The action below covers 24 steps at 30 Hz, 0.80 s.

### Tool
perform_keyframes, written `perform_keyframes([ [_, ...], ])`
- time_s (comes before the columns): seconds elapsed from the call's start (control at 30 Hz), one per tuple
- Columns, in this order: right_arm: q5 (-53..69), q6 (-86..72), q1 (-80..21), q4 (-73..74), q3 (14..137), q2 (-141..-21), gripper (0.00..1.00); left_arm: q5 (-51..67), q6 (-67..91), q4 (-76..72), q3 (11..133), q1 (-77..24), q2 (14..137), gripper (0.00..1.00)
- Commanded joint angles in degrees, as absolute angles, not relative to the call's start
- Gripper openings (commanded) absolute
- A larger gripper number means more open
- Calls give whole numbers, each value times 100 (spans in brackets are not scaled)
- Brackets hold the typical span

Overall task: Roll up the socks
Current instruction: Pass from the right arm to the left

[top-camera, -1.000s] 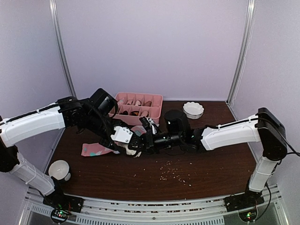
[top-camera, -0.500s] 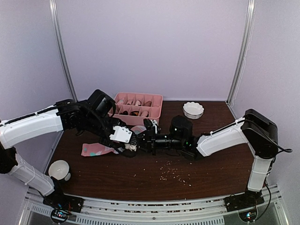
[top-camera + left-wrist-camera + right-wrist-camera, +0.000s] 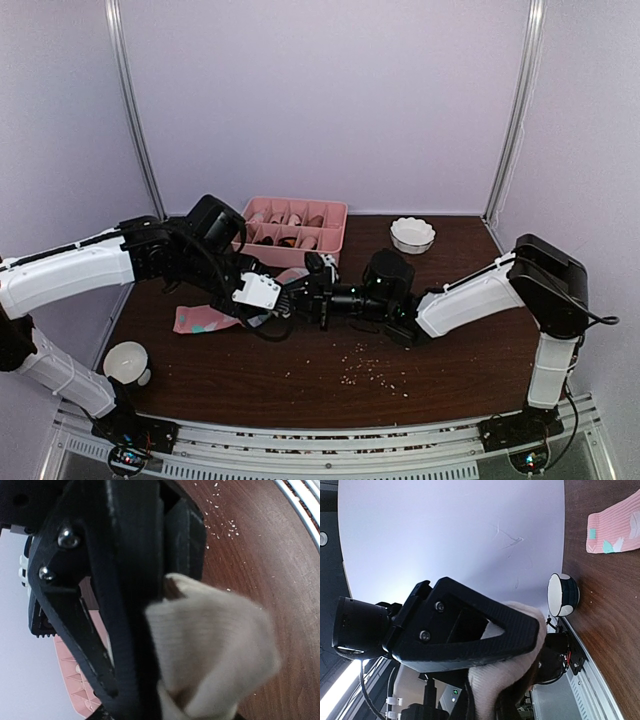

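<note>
The cream sock is a bunched bundle held well above the table where both grippers meet. My left gripper is half open round it, one black finger pressed to its side and the other finger hidden. My right gripper is shut with cream sock fabric wrapped round its finger. From above, the left gripper and right gripper touch tip to tip and hide the bundle. The pink sock lies flat on the table to their left, also seen as the pink sock with teal patches.
A pink divided tray stands at the back, just behind the grippers. A white bowl sits at the back right. A cup stands near the front left corner. Crumbs are scattered on the brown table in front.
The right arm has raised its gripper slightly, keeping it against the left one. The left jaws have narrowed slightly on the bundle. The cream sock no longer shows from above.
</note>
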<state>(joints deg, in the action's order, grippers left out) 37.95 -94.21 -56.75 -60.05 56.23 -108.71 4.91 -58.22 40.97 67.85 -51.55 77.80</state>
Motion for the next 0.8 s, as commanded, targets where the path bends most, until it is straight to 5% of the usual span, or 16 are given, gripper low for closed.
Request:
perform_keyframes([
  [0.0,3505,-9672,-5755,-6812,5654,-10946,0,168,-5827,3652,6626,-5179,7786,46],
  [0.33,3402,-9807,-5819,-6759,5520,-11030,4,69,-5432,3649,6925,-5177,7798,1],
  [0.4,3433,-9586,-5782,-6644,5489,-10950,25,259,-5332,3832,6981,-5177,7800,0],
  [0.43,3470,-9431,-5761,-6548,5485,-10891,47,413,-5231,3965,7032,-5172,7802,0],
  [0.47,3504,-9188,-5718,-6401,5473,-10791,83,624,-5123,4130,7104,-5156,7811,0],
  [0.5,3545,-8853,-5689,-6199,5454,-10675,98,880,-5007,4323,7197,-5132,7832,0],
  [0.63,3481,-7239,-5472,-4321,5345,-9872,99,2057,-4255,4944,7635,-4898,7982,0],
  [0.77,2196,-4761,-5486,-1406,5556,-8803,99,3322,-3581,5290,8079,-4479,8105,0],
])
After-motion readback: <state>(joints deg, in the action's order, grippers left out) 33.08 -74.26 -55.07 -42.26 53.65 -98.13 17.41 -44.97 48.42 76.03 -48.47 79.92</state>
